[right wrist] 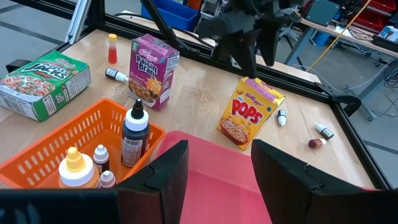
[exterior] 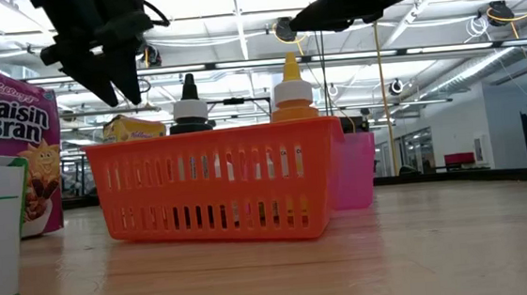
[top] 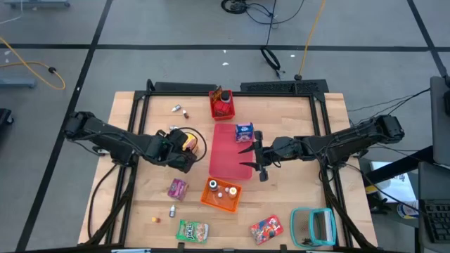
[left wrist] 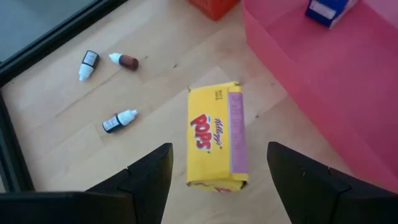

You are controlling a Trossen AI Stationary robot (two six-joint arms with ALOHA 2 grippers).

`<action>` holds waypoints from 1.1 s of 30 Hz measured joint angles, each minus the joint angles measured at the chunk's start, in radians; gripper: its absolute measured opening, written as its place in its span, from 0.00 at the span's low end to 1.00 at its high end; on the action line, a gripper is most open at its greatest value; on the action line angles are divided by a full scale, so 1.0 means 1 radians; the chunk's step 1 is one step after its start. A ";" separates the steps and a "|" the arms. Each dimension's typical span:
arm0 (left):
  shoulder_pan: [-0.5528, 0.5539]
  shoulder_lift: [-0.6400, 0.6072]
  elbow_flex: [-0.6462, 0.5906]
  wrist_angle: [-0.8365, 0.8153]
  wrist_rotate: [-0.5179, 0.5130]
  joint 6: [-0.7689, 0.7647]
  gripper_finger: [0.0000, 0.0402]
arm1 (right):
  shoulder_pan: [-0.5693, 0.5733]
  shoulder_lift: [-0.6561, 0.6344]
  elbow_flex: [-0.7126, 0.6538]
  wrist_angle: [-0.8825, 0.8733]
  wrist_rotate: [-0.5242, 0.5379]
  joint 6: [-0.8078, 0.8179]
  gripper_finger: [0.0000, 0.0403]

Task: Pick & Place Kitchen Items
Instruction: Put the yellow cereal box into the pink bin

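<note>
Yellow carton (left wrist: pixel 217 137): judged light, crushable; to be gripped across long sides | left gripper (left wrist: pixel 219 177) poised above, jaws wide, empty | right gripper (right wrist: pixel 214 163) parted, empty.

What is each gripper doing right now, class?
Left gripper: open, empty, above the Pops carton.
Right gripper: open, empty, over the red bin.

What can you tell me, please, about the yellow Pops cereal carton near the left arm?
The yellow cardboard Pops cereal carton is a small box with red lettering, a picture of cereal on its front and a pink side panel. It stands tilted on the wooden table, left of the red bin. The left hand hangs open directly above it, one finger to each side, not touching. Nothing else touches it.
</note>
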 joint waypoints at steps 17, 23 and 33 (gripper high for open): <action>0.036 0.115 0.001 -0.062 0.043 -0.001 0.65 | 0.000 0.000 0.000 0.000 0.000 -0.007 0.42; 0.038 0.137 -0.001 -0.065 0.061 -0.001 0.62 | 0.000 0.000 0.000 0.000 0.000 -0.007 0.42; 0.038 0.135 -0.001 -0.062 0.067 0.043 0.17 | 0.000 0.000 0.000 -0.001 0.000 -0.005 0.42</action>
